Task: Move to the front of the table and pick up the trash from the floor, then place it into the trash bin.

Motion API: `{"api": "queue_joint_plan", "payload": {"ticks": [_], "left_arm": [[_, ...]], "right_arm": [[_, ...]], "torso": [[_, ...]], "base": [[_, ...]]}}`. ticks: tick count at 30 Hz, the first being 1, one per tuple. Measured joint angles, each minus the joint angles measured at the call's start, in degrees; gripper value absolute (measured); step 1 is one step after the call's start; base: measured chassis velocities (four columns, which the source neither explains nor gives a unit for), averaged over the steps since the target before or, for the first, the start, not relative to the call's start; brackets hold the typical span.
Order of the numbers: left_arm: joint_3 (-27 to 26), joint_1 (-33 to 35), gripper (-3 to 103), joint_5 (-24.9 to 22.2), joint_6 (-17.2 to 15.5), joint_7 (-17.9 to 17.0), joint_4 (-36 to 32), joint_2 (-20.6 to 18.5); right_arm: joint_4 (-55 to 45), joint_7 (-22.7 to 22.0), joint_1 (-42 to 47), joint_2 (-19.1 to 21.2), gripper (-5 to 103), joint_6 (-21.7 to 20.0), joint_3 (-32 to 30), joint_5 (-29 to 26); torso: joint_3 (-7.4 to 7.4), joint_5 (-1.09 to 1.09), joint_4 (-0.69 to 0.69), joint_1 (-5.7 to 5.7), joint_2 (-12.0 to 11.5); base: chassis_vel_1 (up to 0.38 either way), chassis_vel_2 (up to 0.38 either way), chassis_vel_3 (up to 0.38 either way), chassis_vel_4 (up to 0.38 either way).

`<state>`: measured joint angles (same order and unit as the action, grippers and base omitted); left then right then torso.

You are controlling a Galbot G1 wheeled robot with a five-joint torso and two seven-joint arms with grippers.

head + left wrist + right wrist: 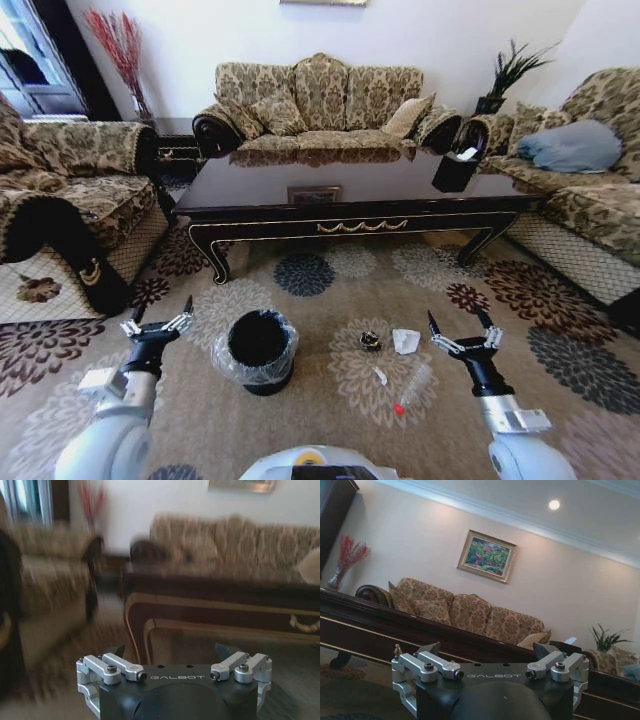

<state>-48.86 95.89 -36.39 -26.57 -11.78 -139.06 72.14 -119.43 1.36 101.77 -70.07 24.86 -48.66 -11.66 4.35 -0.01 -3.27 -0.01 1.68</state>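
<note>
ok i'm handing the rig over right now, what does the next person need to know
Left claw: open, empty, held low above the carpet just left of the bin.
Right claw: open, empty, held low to the right of the scraps.
Table: straight ahead, the robot already faces its front.
Trash, all on the carpet between bin and right claw: dark round piece, crumpled white paper, white sliver, clear plastic bottle with a red cap.
Done: the drive to the table's front.
Left: every pick-up and drop; I can't see any trash in the bin.
</note>
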Motion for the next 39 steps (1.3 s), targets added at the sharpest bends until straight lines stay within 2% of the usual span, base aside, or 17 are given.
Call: {"api": "queue_joint_plan", "payload": {"ticks": [1, 2, 3, 4, 5, 7, 13, 16, 19, 22, 26, 29, 39], "left_arm": [[0.0, -1.3, 100, -6.7, -5.7, -2.5, -0.9, -0.7], [0.0, -1.3, 100, -6.7, -5.7, -2.5, -0.9, -0.7], [-0.1, -2.1, 100, -10.4, -8.9, -4.1, -1.4, -1.1], [-0.2, -3.7, 100, -14.9, -14.2, -6.5, -1.7, -1.7], [-0.2, -3.7, 100, -14.9, -14.2, -6.5, -1.7, -1.7], [0.4, -4.9, 100, -14.6, -16.4, -7.1, -0.7, -2.6], [3.1, -5.6, 100, -9.3, -16.6, -6.5, 3.1, -3.7], [3.9, -6.2, 100, -10.1, -16.5, -6.8, 4.3, -3.6], [6.4, -8.2, 100, -14.3, -16.2, -7.3, 7.7, -3.3], [8.0, -9.3, 100, -14.6, -16.1, -7.4, 9.9, -3.1], [11.3, -11.1, 100, -13.9, -15.9, -7.7, 14.3, -2.2], [13.3, -11.8, 100, -11.5, -15.9, -7.8, 17.4, -1.1], [14.1, -12.8, 100, -9.6, -15.7, -7.8, 21.3, -0.1]], "right_arm": [[0.0, -1.9, -0.2, 0.1, 100, -0.9, 0.5, 0.4], [0.0, -1.9, -0.2, 0.1, 100, -0.9, 0.5, 0.4], [-0.1, -3.3, -0.4, 0.1, 100, -1.6, 0.8, 0.6], [-0.1, -5.4, -0.9, 0.2, 100, -2.9, 1.3, 1.0], [-0.1, -5.4, -0.9, 0.2, 100, -2.9, 1.3, 1.0], [-0.1, -8.3, -1.4, 0.3, 100, -5.1, 1.9, 2.3], [0.7, -11.0, -1.9, 0.2, 100, -7.5, 3.8, 2.7], [1.1, -11.4, -2.3, 0.1, 100, -8.0, 4.5, 2.7], [2.0, -11.6, -2.8, 0.0, 100, -8.3, 5.7, 3.1], [2.4, -11.9, -2.9, -0.2, 100, -8.3, 5.9, 3.7], [3.0, -12.6, -2.8, -0.5, 100, -8.3, 5.9, 4.2], [3.3, -13.0, -2.5, -0.5, 100, -8.3, 5.5, 4.3], [4.0, -13.2, -2.5, -0.4, 100, -8.1, 5.6, 4.5]], "torso": [[0.0, -0.01, -0.02, 0.0, 0.0], [0.0, -0.01, -0.02, 0.0, 0.0], [0.0, 0.0, -0.02, 0.0, 0.0], [-0.01, 0.02, -0.03, 0.0, 0.0], [-0.01, 0.02, -0.03, 0.0, 0.0], [0.0, 0.01, -0.02, 0.0, 0.0], [0.0, 0.0, -0.02, 0.0, 0.0], [0.0, 0.01, -0.01, 0.0, 0.0], [0.0, 0.01, -0.02, 0.0, 0.0], [0.0, 0.01, -0.03, 0.0, 0.0], [0.0, 0.01, -0.03, 0.0, 0.0], [0.0, 0.0, -0.02, 0.0, 0.0], [0.0, 0.01, -0.02, 0.0, 0.0]], "base": [[0.0, 0.0, 0.0, 0.0], [0.0, 0.0, 0.0, 0.0], [0.0, 0.0, 0.0, 0.0], [0.0, 0.0, 0.0, 0.0], [0.0, 0.0, 0.0, 0.0], [0.0, 0.0, 0.0, 0.0], [0.0, 0.0, 0.0, 0.0], [0.0, 0.0, 0.0, 0.0], [0.0, 0.0, 0.0, 0.0], [0.0, 0.0, 0.0, 0.0], [0.0, 0.0, 0.0, 0.0], [0.0, 0.0, 0.0, 0.0], [0.0, 0.0, 0.0, 0.0]]}}
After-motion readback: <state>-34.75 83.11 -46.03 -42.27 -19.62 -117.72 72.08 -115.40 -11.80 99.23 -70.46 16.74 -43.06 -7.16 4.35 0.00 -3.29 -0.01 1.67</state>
